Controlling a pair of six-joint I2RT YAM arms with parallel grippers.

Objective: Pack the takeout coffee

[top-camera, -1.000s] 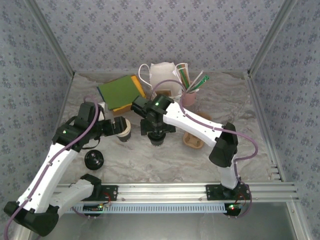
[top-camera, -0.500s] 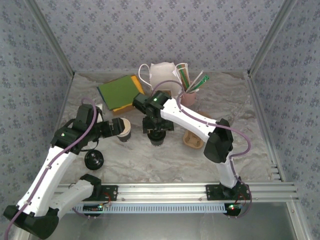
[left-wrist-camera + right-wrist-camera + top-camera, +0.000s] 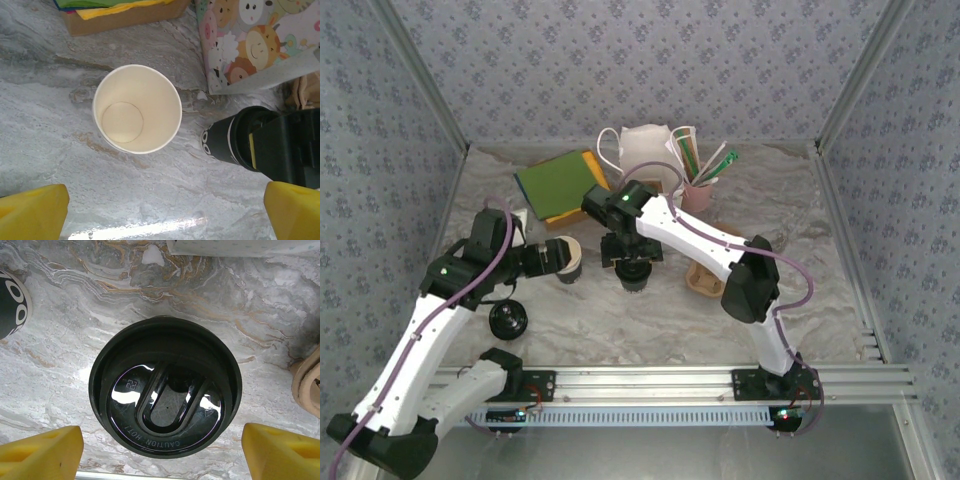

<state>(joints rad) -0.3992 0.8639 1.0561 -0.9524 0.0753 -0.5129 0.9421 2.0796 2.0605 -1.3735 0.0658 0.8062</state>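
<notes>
The takeout coffee is a dark cup with a glossy black lid, standing upright mid-table. My right gripper hangs directly over it, open. Its yellow fingertips flank the lid with a gap on each side. In the left wrist view the coffee's dark side shows under the right gripper's black body. My left gripper is open over bare marble, just short of the lidless cup with the cream inside. That cup stands left of the coffee.
A loose black lid lies near the left arm. At the back are a white bag, green and yellow napkins on a box and a pink cup of straws. A cardboard holder lies right of the coffee.
The right gripper's fingers have drawn in slightly around the coffee, and its wrist has shifted a little left. The left gripper has crept slightly toward the lidless cup.
</notes>
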